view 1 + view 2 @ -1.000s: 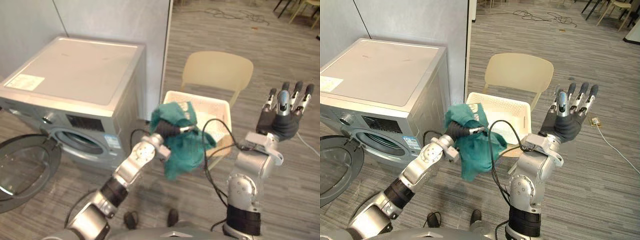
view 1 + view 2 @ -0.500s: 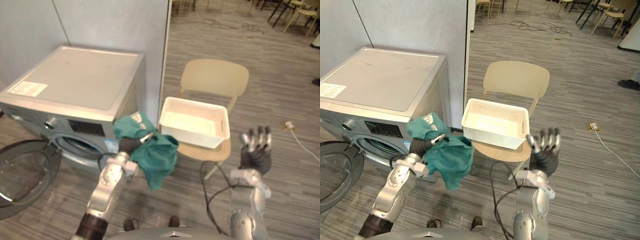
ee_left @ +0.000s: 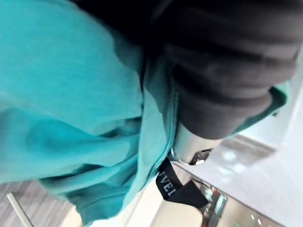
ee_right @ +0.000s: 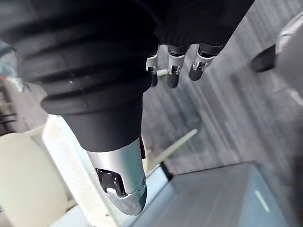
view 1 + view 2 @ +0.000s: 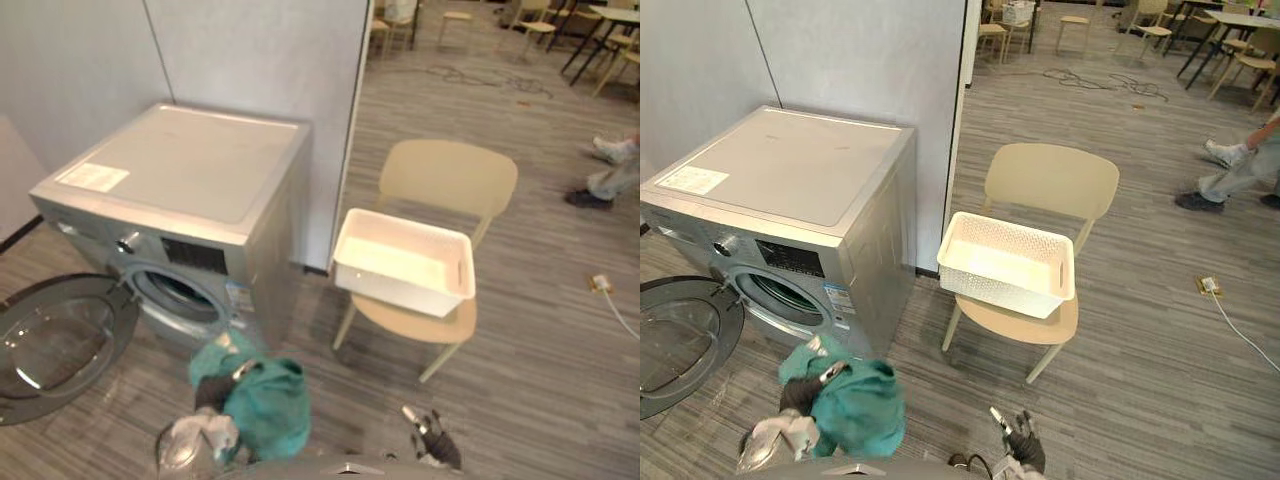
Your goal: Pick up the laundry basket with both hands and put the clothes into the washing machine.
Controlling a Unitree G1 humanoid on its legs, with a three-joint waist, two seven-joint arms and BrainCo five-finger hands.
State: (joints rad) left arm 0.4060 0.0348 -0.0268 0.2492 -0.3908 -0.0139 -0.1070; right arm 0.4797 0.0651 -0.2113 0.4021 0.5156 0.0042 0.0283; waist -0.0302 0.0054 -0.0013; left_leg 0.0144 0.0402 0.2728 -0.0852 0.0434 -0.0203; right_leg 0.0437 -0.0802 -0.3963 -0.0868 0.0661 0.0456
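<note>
Both hands have dropped low since the earlier frame. Round glass door [image 5: 55, 345] hangs open, far left. Boxy grey metal washing machine [image 5: 180, 180]: drum dark, contents unreadable. Left hand [image 5: 798, 395] clenched on crumpled teal garment [image 5: 265, 410] before the machine. White perforated plastic laundry basket [image 5: 1000, 290], rectangular, bare inside, sits on beige chair [image 5: 450, 180]. Right hand [image 5: 1025, 450] fingers loose.

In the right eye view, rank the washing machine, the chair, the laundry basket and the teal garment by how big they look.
1. Washing machine
2. Chair
3. Laundry basket and teal garment look alike; the garment is nearer the camera.
</note>
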